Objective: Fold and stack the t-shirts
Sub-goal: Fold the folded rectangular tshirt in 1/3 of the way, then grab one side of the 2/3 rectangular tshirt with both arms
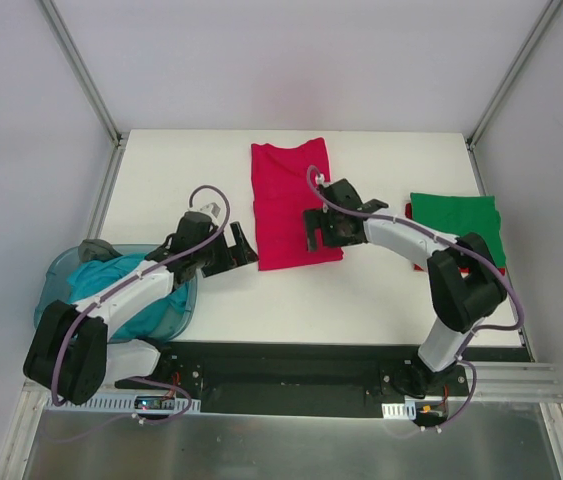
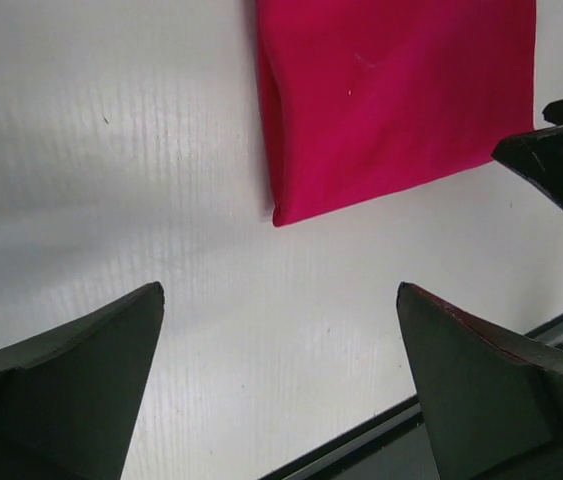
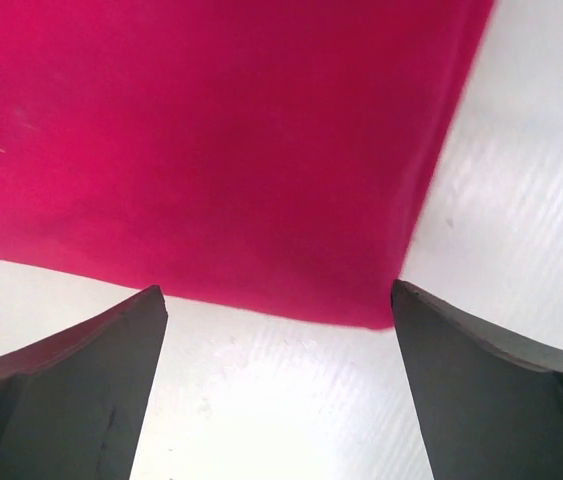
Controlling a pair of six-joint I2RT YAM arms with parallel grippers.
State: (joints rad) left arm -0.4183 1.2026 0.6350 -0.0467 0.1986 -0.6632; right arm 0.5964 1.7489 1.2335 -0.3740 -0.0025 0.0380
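Top external: folded crimson t-shirt (image 1: 281,200)

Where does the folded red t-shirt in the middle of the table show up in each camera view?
Top external: the crimson red t-shirt lies at upper centre.
Left wrist: the crimson red t-shirt is at upper right, one corner pointing down-left.
Right wrist: the crimson red t-shirt fills the upper half, with a corner at lower right.
Shared landmark: its straight near edge against the white table.

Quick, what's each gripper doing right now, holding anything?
Left gripper: open, holding nothing.
Right gripper: open, holding nothing, at the red shirt's corner.
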